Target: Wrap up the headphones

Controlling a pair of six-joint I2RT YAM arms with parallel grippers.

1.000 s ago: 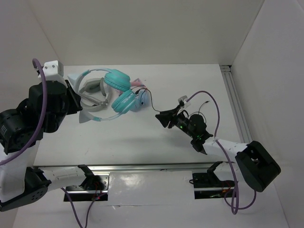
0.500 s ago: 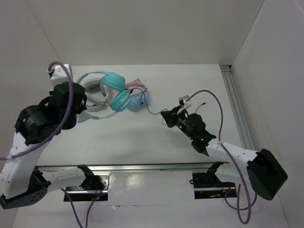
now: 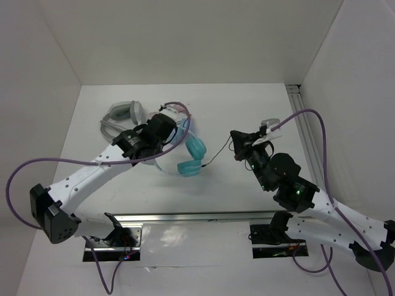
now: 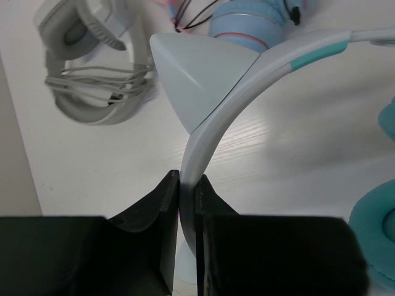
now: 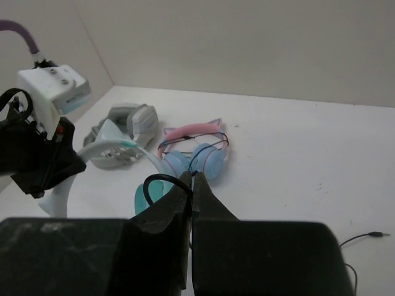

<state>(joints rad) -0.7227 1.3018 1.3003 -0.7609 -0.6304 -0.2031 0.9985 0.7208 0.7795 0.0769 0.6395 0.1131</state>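
Note:
The headphones [image 3: 195,148] hang above the table's middle, teal cups lowest. My left gripper [image 3: 162,132] is shut on their pale headband [image 4: 213,139], just below a cat-ear point [image 4: 197,77]. In the left wrist view the band runs straight between the left gripper's [image 4: 187,180] closed jaws. Their thin black cable [image 3: 216,157] leads right to my right gripper [image 3: 237,139]. The right gripper [image 5: 193,180] is shut on the cable [image 5: 162,180], which loops out on the left of the jaws. The cable's plug end [image 5: 372,235] lies on the table at the right.
A bulky grey-white pair [image 3: 119,117] lies at the back left. The pink-banded pair with light blue cups [image 5: 196,150] lies beside it, mostly hidden by the left arm in the top view. A metal rail [image 3: 305,132] runs along the table's right edge.
My left arm has carried the headphones from the back-left pile toward the middle. The right gripper went from open to shut on the cable and drew back to the right.

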